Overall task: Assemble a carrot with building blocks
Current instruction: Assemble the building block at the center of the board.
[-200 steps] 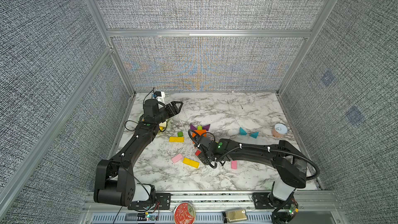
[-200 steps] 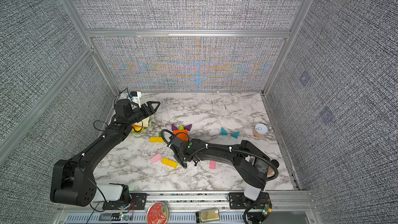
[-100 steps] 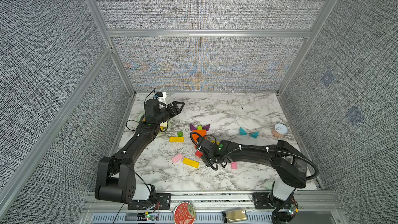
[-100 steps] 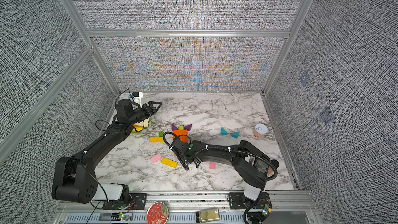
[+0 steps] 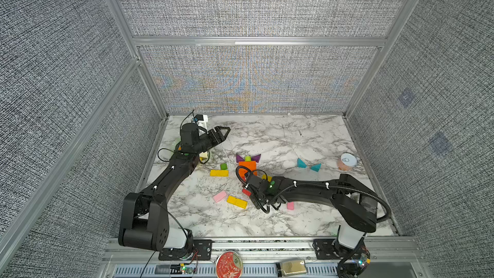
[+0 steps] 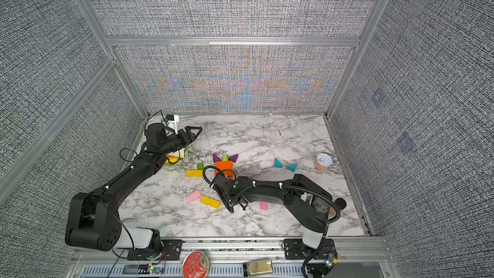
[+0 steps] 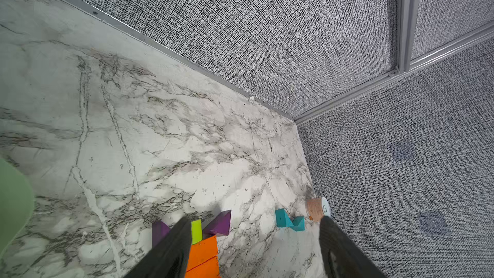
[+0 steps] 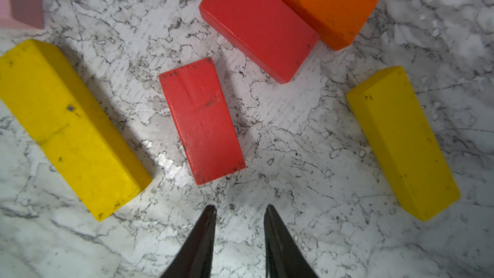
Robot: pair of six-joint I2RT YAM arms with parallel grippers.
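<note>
**Small red rectangular painted block (image 8: 201, 121) lies before my right gripper (image 8: 239, 209)**

On the white marble tabletop (image 8: 307, 156) it rests flat, just ahead of my narrowly parted, empty jaws. My left gripper (image 5: 223, 132) hangs wide open, holding nothing.

The left arm (image 5: 171, 180) and right arm (image 5: 315, 193) were matte black on white bases (image 5: 175, 238), the right one trailed by a corrugated cable (image 5: 310, 183) with white ties (image 5: 294, 183), the right gripper (image 8: 239, 207) tapering to black fingers (image 8: 203, 236).

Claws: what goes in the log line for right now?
left claw: open, empty | right claw: slightly open, empty, near small red block | step: no block held
</note>
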